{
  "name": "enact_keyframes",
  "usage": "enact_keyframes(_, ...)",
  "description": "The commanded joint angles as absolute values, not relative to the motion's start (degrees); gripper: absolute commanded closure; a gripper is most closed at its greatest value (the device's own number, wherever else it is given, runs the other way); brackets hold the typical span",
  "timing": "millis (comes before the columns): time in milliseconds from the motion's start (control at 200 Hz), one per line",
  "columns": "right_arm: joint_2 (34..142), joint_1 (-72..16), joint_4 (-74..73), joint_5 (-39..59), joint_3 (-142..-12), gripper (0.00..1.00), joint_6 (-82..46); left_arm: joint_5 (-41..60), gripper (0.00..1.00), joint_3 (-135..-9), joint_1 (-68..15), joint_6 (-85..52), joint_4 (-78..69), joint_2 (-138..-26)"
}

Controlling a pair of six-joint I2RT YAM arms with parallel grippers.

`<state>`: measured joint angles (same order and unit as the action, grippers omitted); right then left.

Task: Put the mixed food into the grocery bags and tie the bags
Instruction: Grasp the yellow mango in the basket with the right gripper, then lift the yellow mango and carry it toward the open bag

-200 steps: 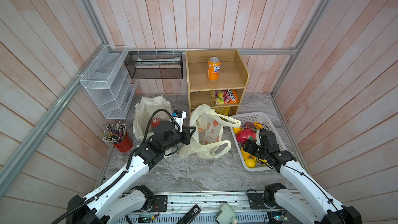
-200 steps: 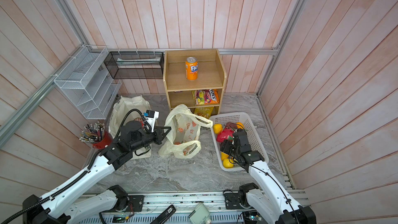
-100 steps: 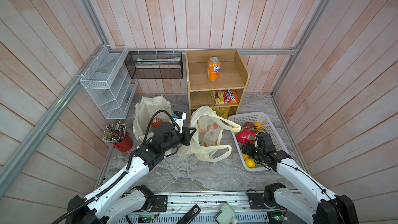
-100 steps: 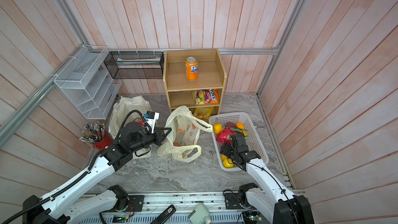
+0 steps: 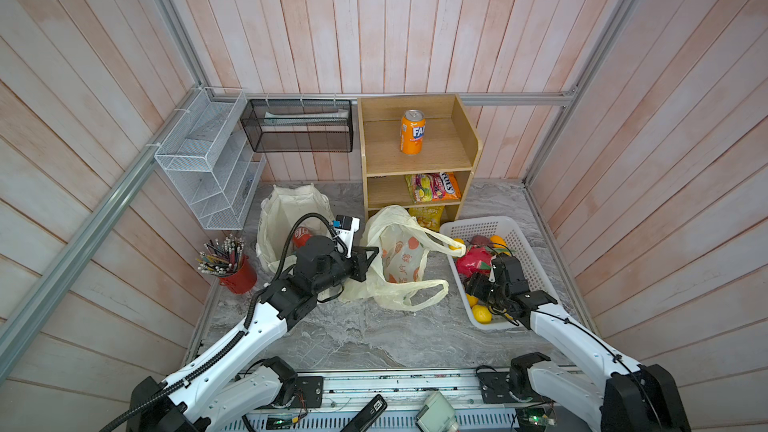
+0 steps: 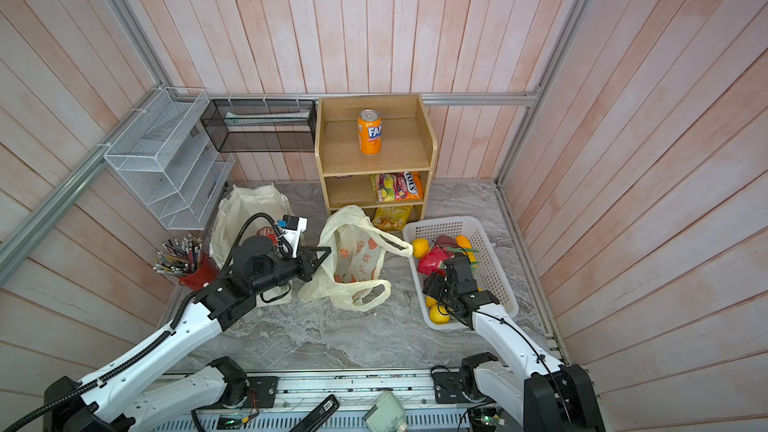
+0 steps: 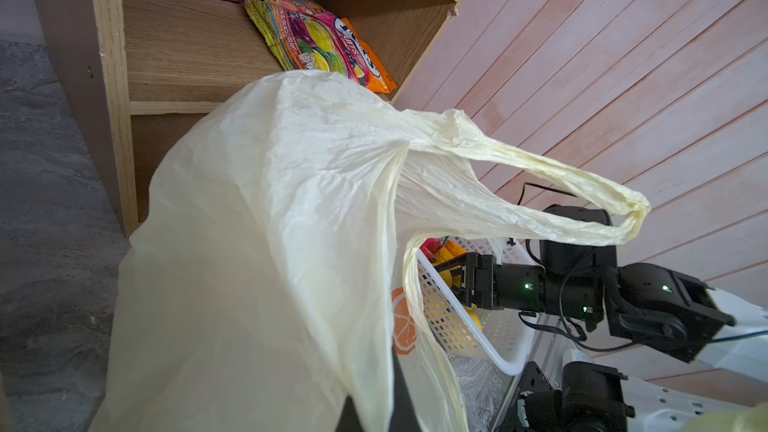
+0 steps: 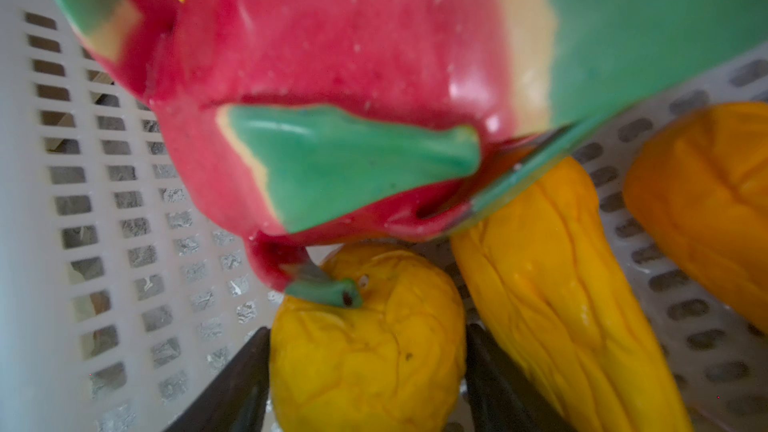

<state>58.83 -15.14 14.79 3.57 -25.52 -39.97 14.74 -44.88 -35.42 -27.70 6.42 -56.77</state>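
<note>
Plastic carrier bag (image 5: 399, 259) is pinched at 9 o'clock by your left fingers (image 5: 368, 252), probably propping it open for the yellow fruit (image 8: 365, 347) your spread right fingers (image 8: 494, 380) straddle.

**2 bags open, fruit in basket**

We see the cream tote (image 5: 291, 205) standing open well left of the white basket (image 5: 478, 224), a red cola can (image 5: 301, 236) inside. The pale-yellow, orange-printed carrier bag (image 5: 399, 259) sits crumpled just left of the basket, 1 handle reaching its rim. Yellow toy fruits (image 5: 482, 313) lie inside the basket.
</note>
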Motion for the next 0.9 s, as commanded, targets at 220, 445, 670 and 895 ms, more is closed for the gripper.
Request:
enact_keyframes(220, 47.01, -12.90, 19.12, 2.58, -26.26, 0.43, -42.63, 15.21, 1.00, -44.21, -35.33, -28.30, 5.65, -56.34)
enact_keyframes(445, 41.32, -9.72, 22.53, 4.79, -30.45, 0.44, -42.67, 15.00, 1.00, -44.49, -35.29, -28.39, 5.62, -57.29)
enact_keyframes(670, 40.85, -8.19, 22.85, 6.47, -37.54, 0.44, -40.88, 14.62, 1.00, -44.91, -35.31, -28.57, 5.75, -58.28)
enact_keyframes(895, 39.32, -8.00, 19.64, 10.46, -44.78, 0.44, -37.54, 14.15, 1.00, -44.91, -35.32, -28.74, 6.23, -58.85)
